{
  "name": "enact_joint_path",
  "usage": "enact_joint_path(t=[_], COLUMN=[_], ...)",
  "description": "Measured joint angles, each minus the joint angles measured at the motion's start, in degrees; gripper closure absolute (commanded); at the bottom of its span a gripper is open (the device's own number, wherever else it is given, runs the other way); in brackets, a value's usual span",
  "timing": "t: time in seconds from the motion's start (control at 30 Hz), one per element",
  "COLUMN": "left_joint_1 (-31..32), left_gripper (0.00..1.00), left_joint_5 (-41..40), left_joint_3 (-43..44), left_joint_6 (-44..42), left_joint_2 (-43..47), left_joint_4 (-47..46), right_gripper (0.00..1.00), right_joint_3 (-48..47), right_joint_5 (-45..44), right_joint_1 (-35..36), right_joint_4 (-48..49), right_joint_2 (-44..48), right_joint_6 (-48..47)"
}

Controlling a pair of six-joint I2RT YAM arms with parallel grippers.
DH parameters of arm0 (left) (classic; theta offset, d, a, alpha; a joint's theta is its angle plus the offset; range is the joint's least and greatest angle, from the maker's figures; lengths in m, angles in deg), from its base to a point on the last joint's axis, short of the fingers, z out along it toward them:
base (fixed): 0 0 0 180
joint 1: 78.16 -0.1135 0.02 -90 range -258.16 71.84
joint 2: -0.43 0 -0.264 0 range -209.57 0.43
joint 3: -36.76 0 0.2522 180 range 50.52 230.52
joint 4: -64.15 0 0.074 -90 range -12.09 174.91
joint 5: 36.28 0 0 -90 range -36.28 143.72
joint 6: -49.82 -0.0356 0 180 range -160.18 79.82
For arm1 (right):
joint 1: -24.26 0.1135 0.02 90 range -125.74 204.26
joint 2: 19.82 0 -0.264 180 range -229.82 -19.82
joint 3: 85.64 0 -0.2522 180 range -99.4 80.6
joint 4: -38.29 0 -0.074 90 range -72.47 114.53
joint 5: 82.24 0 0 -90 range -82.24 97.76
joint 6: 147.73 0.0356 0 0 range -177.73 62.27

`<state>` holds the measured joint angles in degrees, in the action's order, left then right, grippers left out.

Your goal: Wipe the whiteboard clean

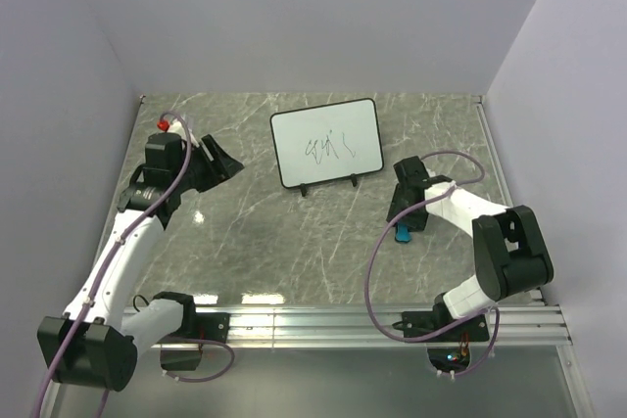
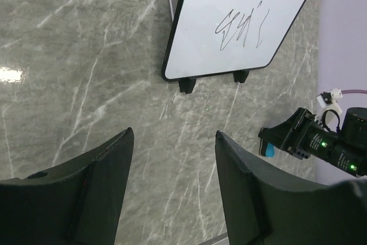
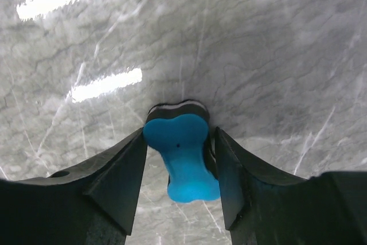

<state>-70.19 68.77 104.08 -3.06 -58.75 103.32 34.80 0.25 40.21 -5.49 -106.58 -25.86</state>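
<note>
The whiteboard [image 1: 326, 142] stands tilted on small black feet at the back middle of the table, with dark scribbles near its centre. It also shows in the left wrist view [image 2: 241, 21]. My left gripper [image 1: 227, 165] hovers left of the board, open with only marble between its fingers [image 2: 175, 133]. My right gripper [image 1: 405, 227] is low over the table to the right of the board. Its fingers are closing around a blue bone-shaped eraser [image 3: 183, 159] with a dark felt layer. The eraser's blue tip [image 1: 403, 234] shows under the fingers.
The marble table [image 1: 294, 232] is boxed in by white walls on three sides. An aluminium rail [image 1: 372, 320] carrying the arm bases runs along the near edge. A small red part [image 1: 163, 123] sits on top of my left gripper.
</note>
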Motion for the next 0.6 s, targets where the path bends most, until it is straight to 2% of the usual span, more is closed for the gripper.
enact_joint_path(t=[0.17,0.33,0.43,0.47,0.53,0.57,0.6], left_joint_1=[0.0,0.4,0.4,0.4,0.5,0.7,0.8], left_gripper=[0.36,0.35,0.36,0.36,0.35,0.35,0.35], left_joint_5=[0.0,0.0,0.0,0.0,0.0,0.0,0.1], left_joint_3=[-0.7,-0.7,-0.7,-0.7,-0.7,-0.7,-0.7], left_joint_6=[0.3,0.2,0.2,0.2,0.2,0.2,0.2], left_joint_2=[1.5,1.6,1.6,1.5,1.3,1.1,0.6], left_joint_4=[-0.1,0.0,-0.1,-0.1,-0.3,-0.5,-0.8], right_gripper=[0.47,0.55,0.71,0.81,0.87,1.0,1.0], right_joint_3=[0.0,0.0,0.0,0.0,0.0,0.0,0.0], right_joint_5=[0.0,-0.5,-1.0,-1.1,-1.5,-1.5,-1.6], right_joint_1=[1.2,1.8,2.1,2.1,2.1,2.1,2.1], right_joint_4=[-0.4,-1.0,-1.2,-1.3,-1.4,-1.5,-1.6], right_joint_2=[0.0,0.7,2.0,2.3,2.9,3.1,3.2], right_joint_6=[-0.1,-0.3,-0.7,-0.7,-0.7,-0.7,-0.7])
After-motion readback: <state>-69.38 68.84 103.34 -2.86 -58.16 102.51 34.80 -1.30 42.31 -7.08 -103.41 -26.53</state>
